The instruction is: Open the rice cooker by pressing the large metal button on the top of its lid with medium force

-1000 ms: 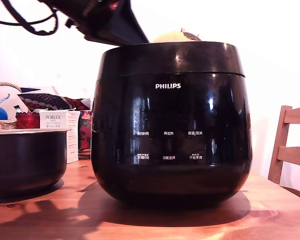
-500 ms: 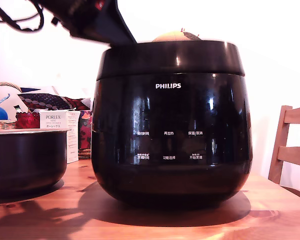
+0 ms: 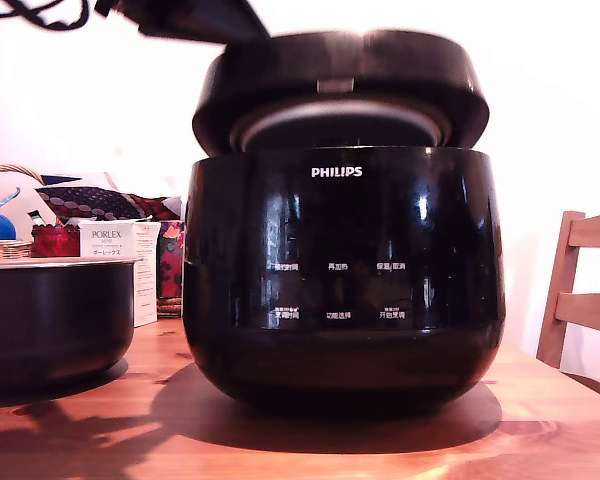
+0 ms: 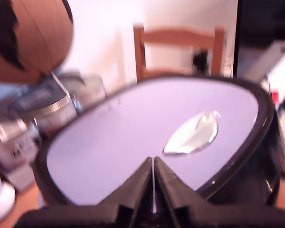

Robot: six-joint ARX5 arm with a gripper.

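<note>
Mid-counter: rice cooker, lid popped ajar, front edge raised, pale inner rim showing. End effector pressed together, above lid top; metal button just ahead of tips. Release judged done; retreat upward clear of swinging lid.

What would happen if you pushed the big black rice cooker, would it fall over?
Probably not. The rice cooker looks wide and squat, sitting flat on the wooden table, so it would more likely slide than tip. Its glossy sides look slippery to grab. The raised lid might wobble if bumped.
</note>
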